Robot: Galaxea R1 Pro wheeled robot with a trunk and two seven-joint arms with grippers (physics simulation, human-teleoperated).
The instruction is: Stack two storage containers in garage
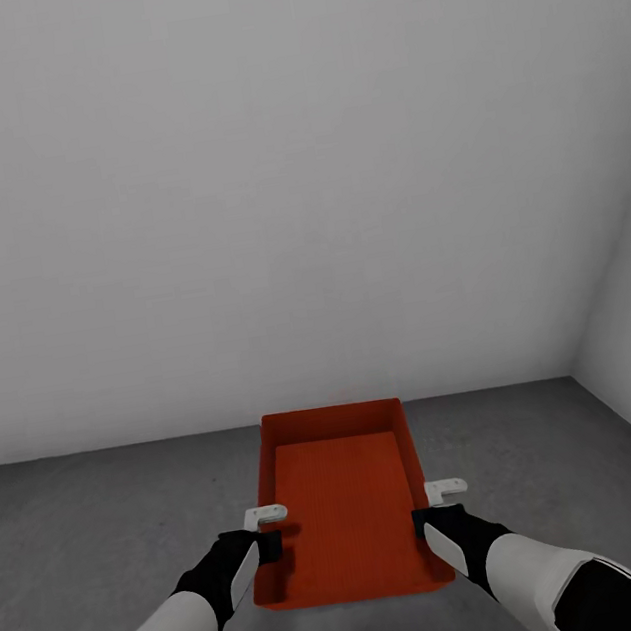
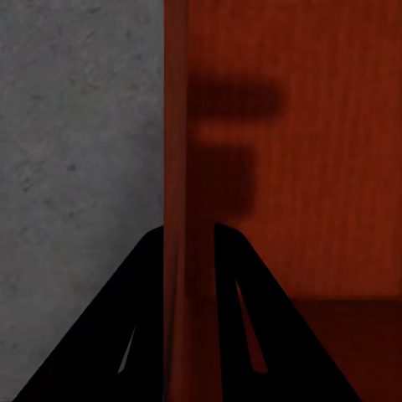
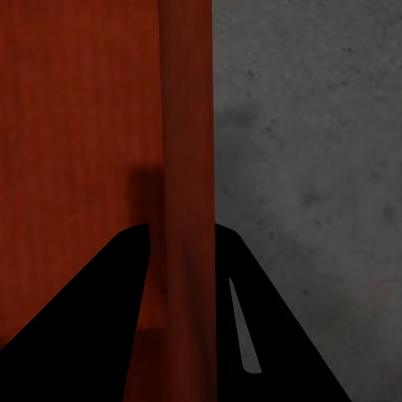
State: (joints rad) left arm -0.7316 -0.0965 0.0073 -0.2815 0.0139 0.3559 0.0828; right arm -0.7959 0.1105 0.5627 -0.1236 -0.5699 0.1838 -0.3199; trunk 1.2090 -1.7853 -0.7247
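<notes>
Orange-red ribbed rectangular bin (image 1: 345,513), thin walls, speckled grey concrete floor (image 1: 103,519)

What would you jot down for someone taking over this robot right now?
Left gripper: shut on the left wall of the storage container.
Right gripper: shut on its right wall.
The container is held in both arms over the grey concrete floor, near a white wall.
Done: this container has reached the garage.
Left: set it down; whether it already rests on the floor, I cannot tell. No second container is in sight.

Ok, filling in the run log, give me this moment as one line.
place: garage floor | left gripper: shut on bin wall | right gripper: shut on bin wall | bin: empty
</notes>
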